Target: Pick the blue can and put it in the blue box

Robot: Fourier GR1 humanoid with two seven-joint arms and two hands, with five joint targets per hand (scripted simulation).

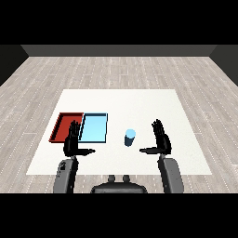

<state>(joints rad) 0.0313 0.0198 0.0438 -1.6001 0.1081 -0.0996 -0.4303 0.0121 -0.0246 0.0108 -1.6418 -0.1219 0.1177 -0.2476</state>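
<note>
- On the white table, the blue can stands upright between the two hands, nearer the right one and just to the right of the blue tray.
- Beside the blue tray, touching it on its left, lies the red tray; the pair sit side by side, so the drop spot is a short carry leftward from the can.
- Neither tray appears to hold anything, and the can stands apart from both, so the pick has not yet begun, as I judge it.
- The right hand is raised with fingers straight up and thumb stuck out toward the can; it is fully open, touches nothing and holds nothing.
- The left hand mirrors it, open and holding nothing, in front of the near edge where the two trays meet.
- Being nearer, the right hand seems the likelier one to take the can.
</note>
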